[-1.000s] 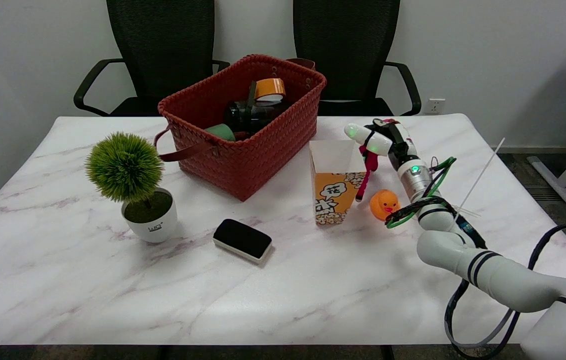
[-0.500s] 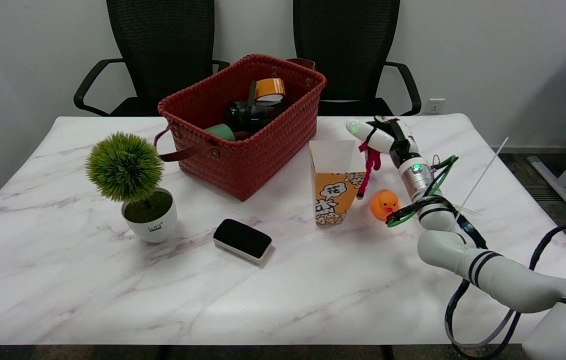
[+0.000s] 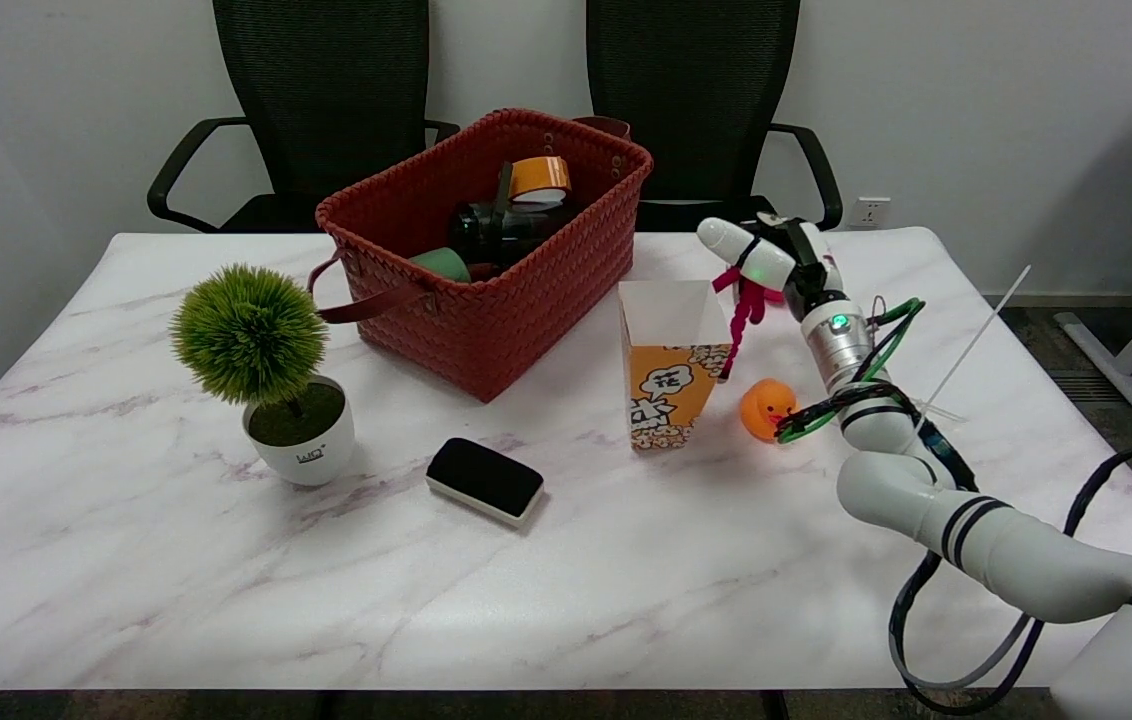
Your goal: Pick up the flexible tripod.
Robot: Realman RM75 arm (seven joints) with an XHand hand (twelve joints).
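Right hand point(image 3: 776, 262) grips the red tripod point(image 3: 741, 320), fingers wrapped round its top; its legs dangle just right of the popcorn box point(image 3: 671, 365), seemingly clear of the table. Pickup looks mostly done; only lifting higher remains.

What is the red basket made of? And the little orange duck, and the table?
The basket looks like woven plastic or faux leather strips: a regular braided weave with a slight sheen. The duck seems to be soft rubber or vinyl: smooth, rounded, evenly orange. The table looks like marble, white with pinkish-grey veins and a glossy shine, though it may be a printed finish.
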